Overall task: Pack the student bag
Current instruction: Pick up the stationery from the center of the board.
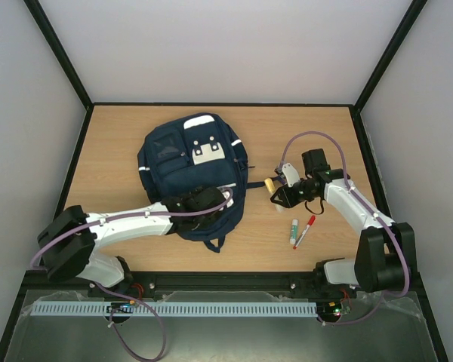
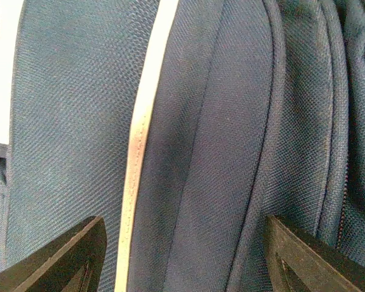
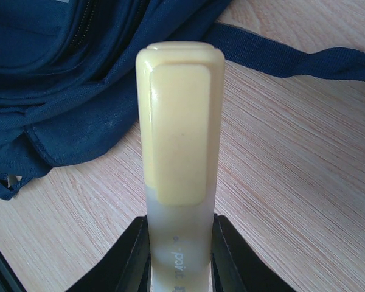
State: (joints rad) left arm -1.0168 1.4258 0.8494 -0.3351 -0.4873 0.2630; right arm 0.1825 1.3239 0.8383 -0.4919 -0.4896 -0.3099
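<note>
From above, the student bag (image 1: 192,170) lies flat on the left-centre of the wooden counter (image 1: 317,136), front pockets up. The left pincer (image 1: 201,201) is over the bag's near part. The right pincer (image 1: 275,193), just right of the bag, holds a pale yellow highlighter (image 1: 269,183). A green-capped marker (image 1: 294,232) and a red pen (image 1: 305,232) lie nearby.

In the left wrist view, the fingers (image 2: 67,258) are spread wide over navy fabric and a white stripe (image 2: 140,140), gripping nothing.

In the right wrist view, dark fingers (image 3: 131,258) clamp the highlighter's barrel, its cap pointing toward the bag's edge and a strap (image 3: 292,58).
</note>
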